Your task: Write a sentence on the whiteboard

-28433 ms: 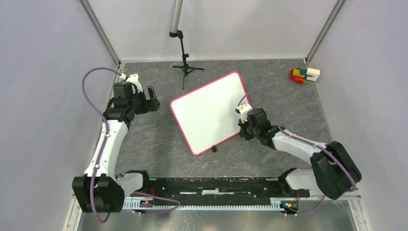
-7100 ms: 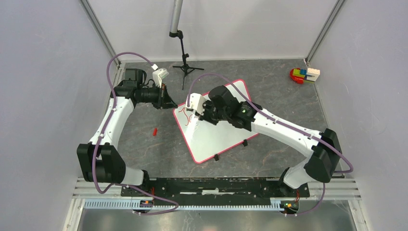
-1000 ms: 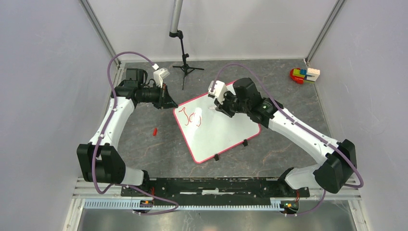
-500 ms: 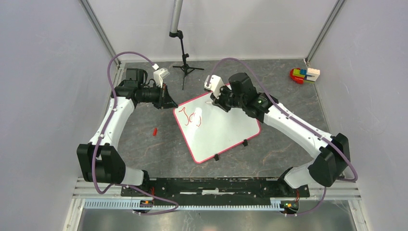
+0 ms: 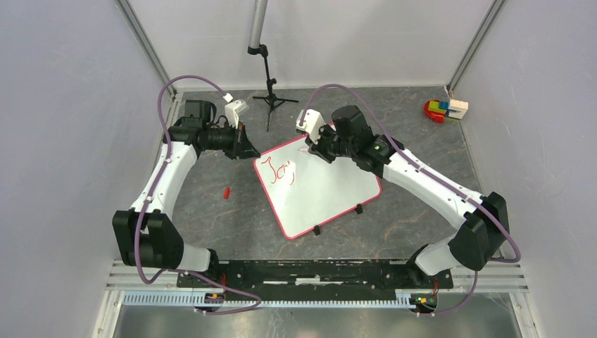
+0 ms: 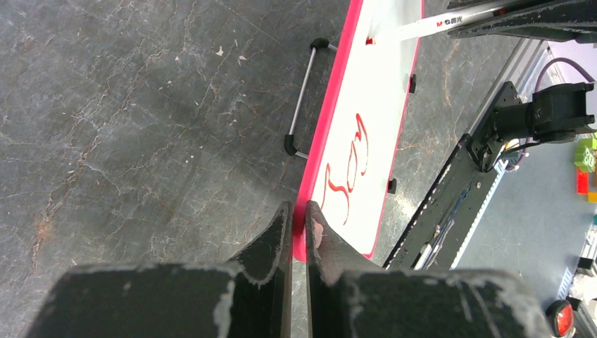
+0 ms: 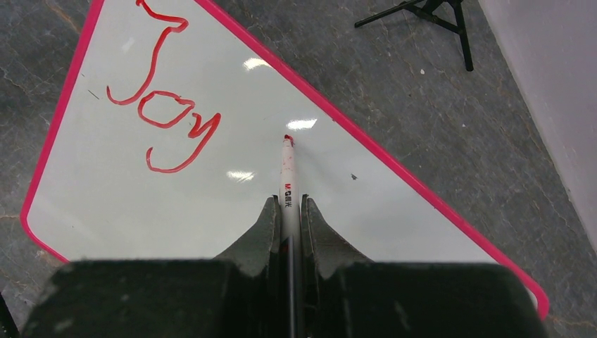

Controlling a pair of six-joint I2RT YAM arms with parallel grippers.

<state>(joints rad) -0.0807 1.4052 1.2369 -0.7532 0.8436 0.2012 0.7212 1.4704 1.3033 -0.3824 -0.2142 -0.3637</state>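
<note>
Grey veined stone makes up the surface [image 5: 232, 225]. The whiteboard [image 5: 324, 197] lies in the middle of it, turned askew, so its long axis runs from the corner nearest the left arm up toward the far right.

The left hand [image 5: 248, 150] sits at that left corner. Its jaws are drawn almost together on the red-pink frame, pinching the edge and steadying the board. The right hand [image 7: 288, 205] reaches in from the board's right side, jaws narrow and clamped on a white marker [image 7: 287, 169]. The marker sticks straight out ahead of the fingers with its red tip over the board. Whether the tip touches the gloss cannot be told.

The sentence [image 7: 163, 107] is one red word, "Joy", close to the pinched corner and running along the long axis. The tip stands just past the last letter, a little toward the far edge. Much of the blank white lies onward from there, on the right arm's own side.

So the next word looks to be the right hand's work alone, travelling away from the left hand along the board's length, with much of the task not yet done. Well apart on the stone, left of the board, lies a small red piece [image 5: 226, 191], likely the marker's cap.
</note>
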